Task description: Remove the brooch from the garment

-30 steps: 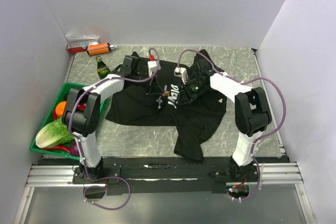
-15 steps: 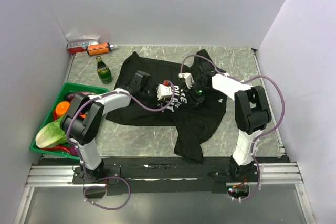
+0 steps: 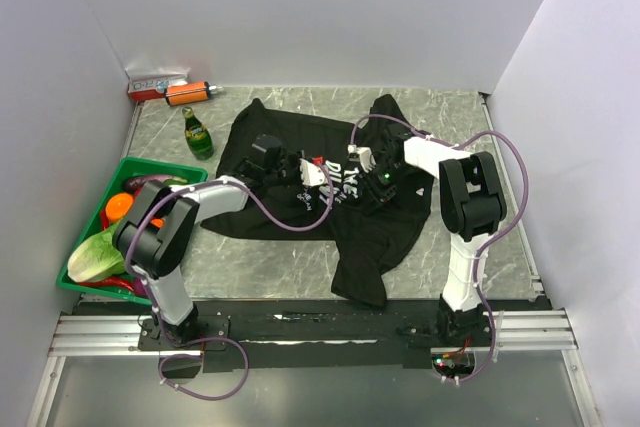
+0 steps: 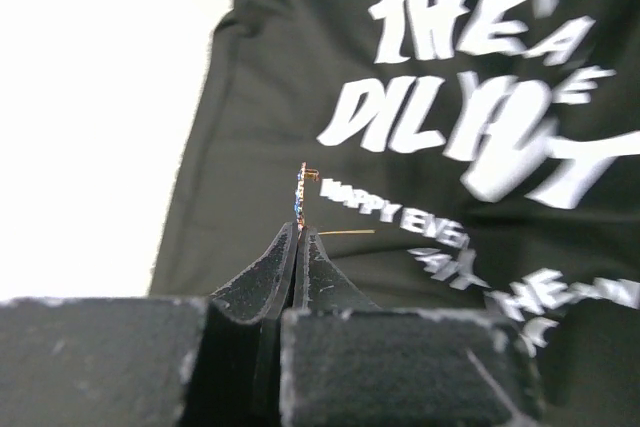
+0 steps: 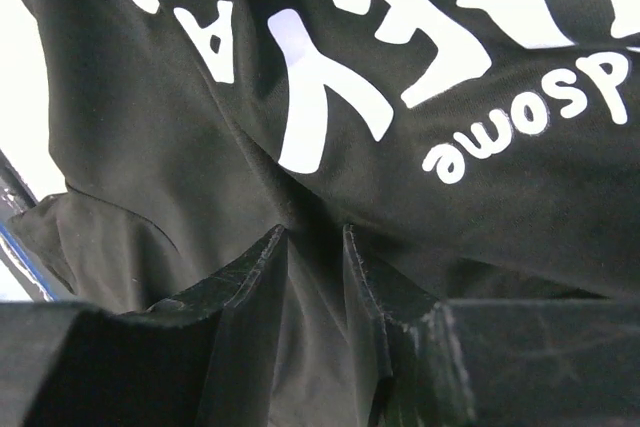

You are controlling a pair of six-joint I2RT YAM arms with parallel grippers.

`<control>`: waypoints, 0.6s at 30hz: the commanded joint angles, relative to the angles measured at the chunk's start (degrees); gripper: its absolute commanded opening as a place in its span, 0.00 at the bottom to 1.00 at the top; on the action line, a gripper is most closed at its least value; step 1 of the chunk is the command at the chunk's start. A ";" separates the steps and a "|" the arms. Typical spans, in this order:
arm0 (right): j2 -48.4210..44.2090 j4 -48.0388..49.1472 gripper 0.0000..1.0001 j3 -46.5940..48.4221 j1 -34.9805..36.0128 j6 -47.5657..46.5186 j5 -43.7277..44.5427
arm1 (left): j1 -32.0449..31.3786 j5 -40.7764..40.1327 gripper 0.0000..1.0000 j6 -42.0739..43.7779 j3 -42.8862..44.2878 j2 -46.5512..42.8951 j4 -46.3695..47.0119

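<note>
The garment, a black T-shirt with white lettering, lies spread on the marble table. My left gripper hovers over its chest print. In the left wrist view it is shut on the brooch, a thin gold and blue piece held edge-on above the shirt, with its gold pin sticking out to the right. I cannot tell whether the pin still touches the cloth. My right gripper is just to the right on the shirt. In the right wrist view its fingers stand apart at the black fabric.
A green crate of vegetables stands at the left edge. A green bottle stands behind it. An orange bottle and a red and white box lie at the back left corner. White walls close in the table.
My left gripper came forward from the shirt's collar to the chest print and stayed shut. My right gripper shifted a little to the right.
</note>
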 commanded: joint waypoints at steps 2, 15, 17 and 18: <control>-0.45 -0.42 0.36 -0.18 -0.35 1.02 -0.47 | -0.18 -5.08 0.01 4.52 3.44 4.75 9.02; -10.64 -1.21 0.36 3.95 -0.44 2.96 -9.17 | 14.85 23.53 0.01 -45.91 31.67 4.15 -23.67; -14.15 2.38 0.36 2.72 -0.62 3.39 -9.26 | 16.96 31.07 0.01 -57.98 30.61 3.44 -20.52; -15.90 4.66 0.37 1.67 -0.79 4.01 -9.35 | 17.49 33.81 0.01 -61.81 30.18 3.44 -18.77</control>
